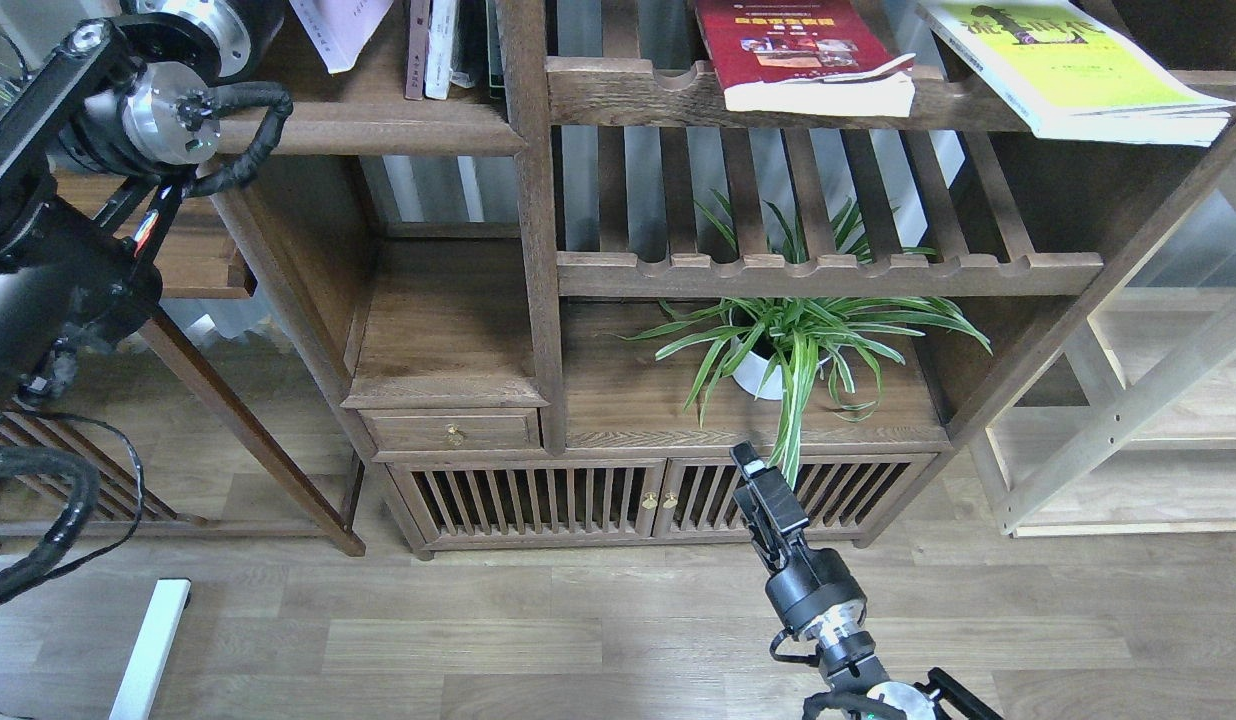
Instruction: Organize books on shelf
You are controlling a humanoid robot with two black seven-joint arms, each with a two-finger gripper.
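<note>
Right gripper apparently pressed together, empty, well below dark red book with yellow band.

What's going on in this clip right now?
A humanoid robot faces a dark wooden bookcase, sorting books. Its left arm reaches up to the solid shelf at top left, where a lavender-white book sits tilted; that claw is out of view. The red book and yellow-green book lie flat on the slatted rack. The right claw hangs low before the cabinet doors, holding nothing.
</note>
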